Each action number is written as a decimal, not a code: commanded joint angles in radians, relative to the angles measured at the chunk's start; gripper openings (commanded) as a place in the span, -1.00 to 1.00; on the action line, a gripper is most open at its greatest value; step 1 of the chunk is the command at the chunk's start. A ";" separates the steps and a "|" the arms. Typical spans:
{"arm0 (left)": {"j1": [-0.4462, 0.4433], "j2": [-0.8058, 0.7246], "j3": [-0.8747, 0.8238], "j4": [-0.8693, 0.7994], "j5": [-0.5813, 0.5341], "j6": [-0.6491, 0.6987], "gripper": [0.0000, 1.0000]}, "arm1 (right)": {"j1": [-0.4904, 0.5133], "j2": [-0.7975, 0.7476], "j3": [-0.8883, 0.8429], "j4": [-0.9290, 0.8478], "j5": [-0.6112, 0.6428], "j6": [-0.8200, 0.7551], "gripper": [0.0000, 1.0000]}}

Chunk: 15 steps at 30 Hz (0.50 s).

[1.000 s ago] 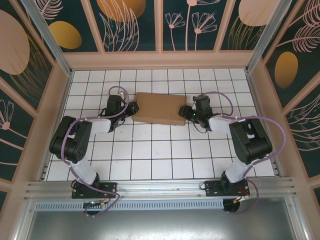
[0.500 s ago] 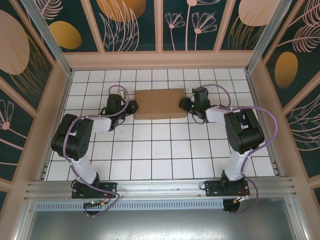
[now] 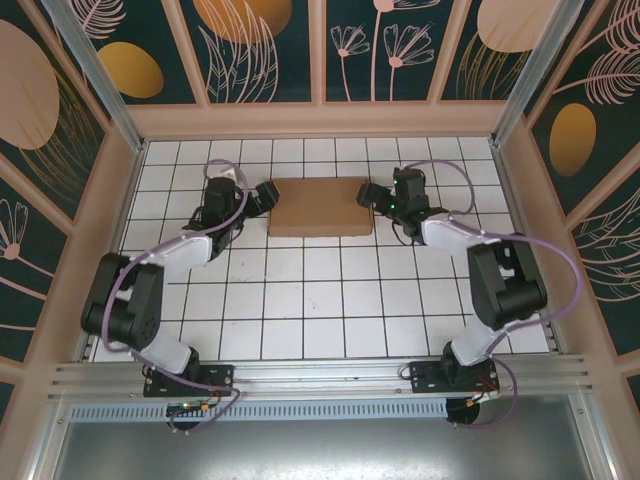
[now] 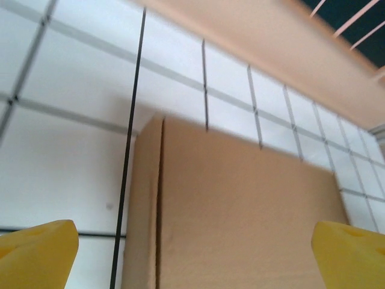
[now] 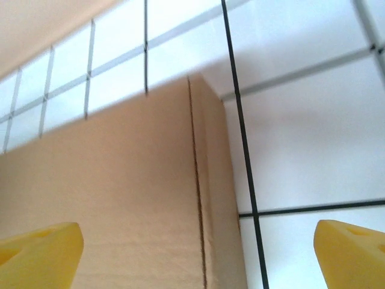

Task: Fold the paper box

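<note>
The paper box [image 3: 320, 206] lies flat and closed on the white tiled table [image 3: 320, 300], a plain brown rectangle toward the back. My left gripper [image 3: 264, 196] is at its left end and my right gripper [image 3: 369, 196] at its right end. In the left wrist view the box [image 4: 240, 211] fills the space ahead, with a seam near its left edge, and the yellow fingertips [image 4: 36, 253] stand wide apart around the left gripper [image 4: 195, 259], which is open. The right gripper [image 5: 195, 256] is open too, the box [image 5: 120, 198] below it, its fingertips [image 5: 352, 253] clear of the cardboard.
Wooden walls [image 3: 320, 120] enclose the table at the back and both sides. The back wall runs about two tiles behind the box. Purple cables [image 3: 445, 175] loop from both arms. Open tiles stretch between the box and the arm bases.
Both grippers have opened wide and let go of the box ends. The box went from slightly skewed to square and shifted toward the back; both arms reached further back with it.
</note>
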State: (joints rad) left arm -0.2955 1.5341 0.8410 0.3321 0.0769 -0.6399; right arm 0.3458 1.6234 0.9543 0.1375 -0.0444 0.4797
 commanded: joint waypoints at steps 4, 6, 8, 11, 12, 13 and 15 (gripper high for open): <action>0.018 -0.250 0.007 -0.033 -0.321 0.251 0.98 | 0.049 -0.350 -0.188 0.297 0.203 -0.307 0.98; 0.027 -0.332 -0.086 0.054 -0.396 0.333 0.98 | 0.052 -0.437 -0.277 0.405 0.240 -0.346 0.98; 0.050 -0.390 -0.217 0.223 -0.348 0.490 0.98 | 0.041 -0.512 -0.384 0.529 0.230 -0.435 0.98; 0.124 -0.362 -0.287 0.278 -0.280 0.549 0.98 | 0.021 -0.549 -0.550 0.760 0.160 -0.604 0.98; 0.156 -0.334 -0.296 0.285 -0.247 0.552 0.98 | 0.007 -0.542 -0.595 0.832 0.164 -0.634 0.98; 0.172 -0.308 -0.318 0.324 -0.239 0.554 0.98 | -0.013 -0.527 -0.622 0.878 0.178 -0.636 0.98; 0.182 -0.267 -0.374 0.431 -0.313 0.557 0.98 | -0.059 -0.482 -0.650 0.914 0.214 -0.616 0.98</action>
State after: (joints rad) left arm -0.1326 1.2301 0.5220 0.6083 -0.1978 -0.1600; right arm 0.3332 1.1046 0.3435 0.8345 0.1169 -0.0441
